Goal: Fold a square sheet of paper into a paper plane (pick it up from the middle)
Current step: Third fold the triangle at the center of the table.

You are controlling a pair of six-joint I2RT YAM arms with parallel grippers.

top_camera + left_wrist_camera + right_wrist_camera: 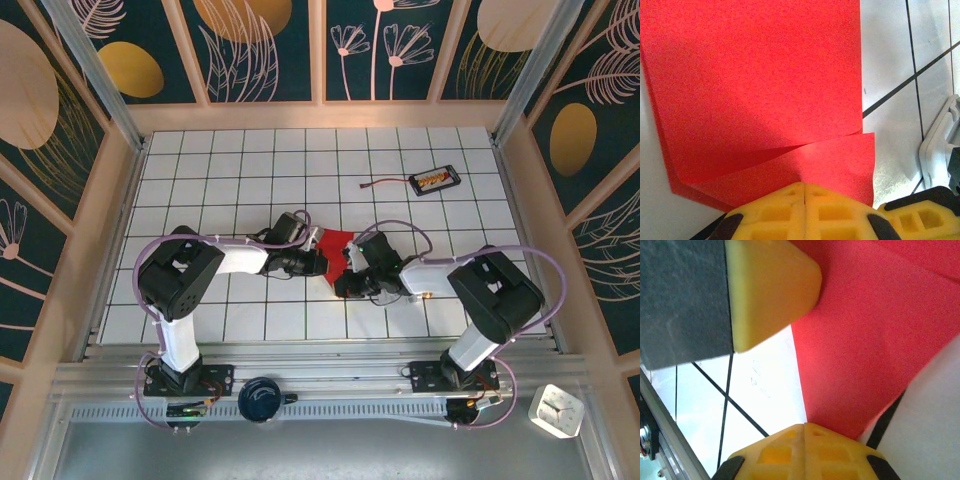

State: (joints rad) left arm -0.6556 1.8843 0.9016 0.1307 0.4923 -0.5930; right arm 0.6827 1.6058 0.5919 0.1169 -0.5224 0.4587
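Paper partway to a dart. We show the square sheet of paper (333, 243) lying flat on the table (240, 170), directly ahead of both sets of fingertips and between the two grippers. In the left wrist view one flap (835, 160) lies over the rest of the sheet, its slanted edge running across just ahead of the fingertips (the fold looks soft rather than pressed sharp).

The left gripper (805, 192) has its jaws together, with the tips at the near edge of that flap. The right gripper (805, 432) is likewise closed, with its tips at a corner of the sheet. We cannot tell whether either pair nips a layer or only bears down on it.

We judge the material to be very light, limp across any open span and stiff only along a crease. It should slide easily on the smooth table surface, and it would likely dent or tear if dragged under a fingertip. Hold is best taken at a free edge or a raised flap, with one gripper pinning the sheet beside the fold while the other lifts.

Well beyond the fingertips, a small black device (435, 181) with its cable (385, 183) lies apart from the work.
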